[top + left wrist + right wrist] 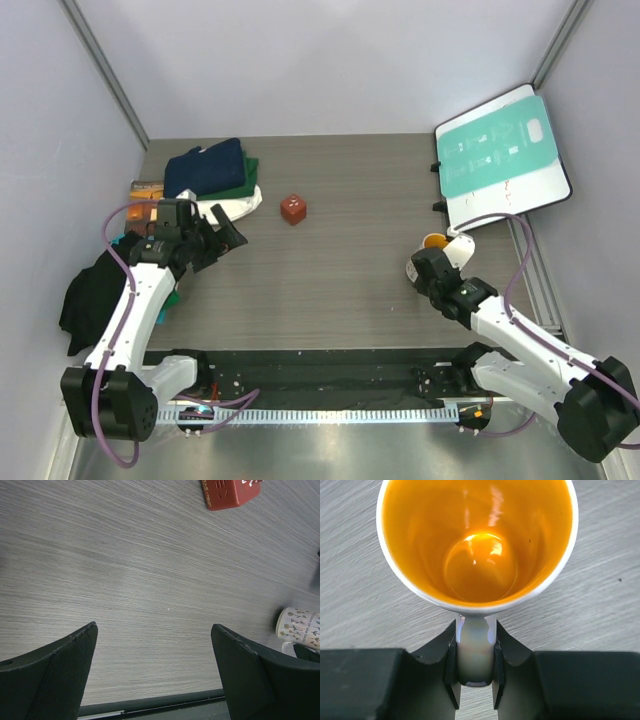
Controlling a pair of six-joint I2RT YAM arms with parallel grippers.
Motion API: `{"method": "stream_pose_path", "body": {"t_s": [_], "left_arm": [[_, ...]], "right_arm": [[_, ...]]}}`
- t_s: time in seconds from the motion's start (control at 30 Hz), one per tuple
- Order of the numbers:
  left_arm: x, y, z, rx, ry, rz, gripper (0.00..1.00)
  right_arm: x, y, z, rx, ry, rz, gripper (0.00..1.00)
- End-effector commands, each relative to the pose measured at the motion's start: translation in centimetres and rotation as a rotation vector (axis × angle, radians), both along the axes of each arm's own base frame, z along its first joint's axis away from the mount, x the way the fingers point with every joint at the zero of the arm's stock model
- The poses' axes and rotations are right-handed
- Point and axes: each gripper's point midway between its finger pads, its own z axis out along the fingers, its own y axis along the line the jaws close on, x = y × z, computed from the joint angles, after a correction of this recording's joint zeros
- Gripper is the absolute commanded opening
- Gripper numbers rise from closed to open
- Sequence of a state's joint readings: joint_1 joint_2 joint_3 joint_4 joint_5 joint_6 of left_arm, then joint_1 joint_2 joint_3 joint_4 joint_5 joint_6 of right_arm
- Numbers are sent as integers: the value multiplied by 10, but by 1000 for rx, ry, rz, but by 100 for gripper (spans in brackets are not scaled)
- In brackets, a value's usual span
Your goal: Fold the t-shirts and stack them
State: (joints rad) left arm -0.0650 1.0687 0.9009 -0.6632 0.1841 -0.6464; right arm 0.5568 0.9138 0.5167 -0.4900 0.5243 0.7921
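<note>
Soft cloth, this: the navy blue short-sleeved t-shirt (205, 168) lay atop the dark green t-shirt (246, 186) and the cream-white t-shirt (240, 207), stacked at the far-left of the grey wood-grain table (350, 270). Light and floppy, they looked best pinched at a hem. The left gripper (232, 236) hung spread wide nearby, while the right gripper (476, 645) pinched the handle of the orange-lined white mug (480, 545).

One navy t-shirt (207, 167), one green t-shirt (246, 183), one cream-white t-shirt (243, 204) — three in all. One black cloth (92, 295) (whether it is a further shirt cannot be told), one red cube (293, 209), one mug (475, 540), one teal-and-white board (497, 157), one orange book (146, 187) — and two grippers, the left gripper (154, 630) and the right gripper (475, 627).
</note>
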Motion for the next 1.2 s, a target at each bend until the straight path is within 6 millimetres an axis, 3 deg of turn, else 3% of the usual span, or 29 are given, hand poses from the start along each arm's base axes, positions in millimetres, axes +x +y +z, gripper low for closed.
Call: {"method": "stream_pose_path", "body": {"t_s": [0.0,0.13,0.37,0.53,0.83,1.17], "left_arm": [[9,-4,20,-10,-61,-23,95],[9,-4,20,-6,-59,-24,95],[8,-1,22,16,-60,-32,95],[8,-2,18,13,-48,-40,95],[9,-3,17,13,-50,-46,95],[8,-2,14,30,-48,-59,95]], "right_arm": [[-9,-30,-6,-31,-5,-216,1],[-13,-37,-19,-30,6,-297,1],[-18,-63,-20,-94,-26,-416,1],[-12,-64,-14,-123,-14,-416,1],[-4,-86,9,-254,-6,-480,1],[-6,-104,-14,-213,44,-560,1]]}}
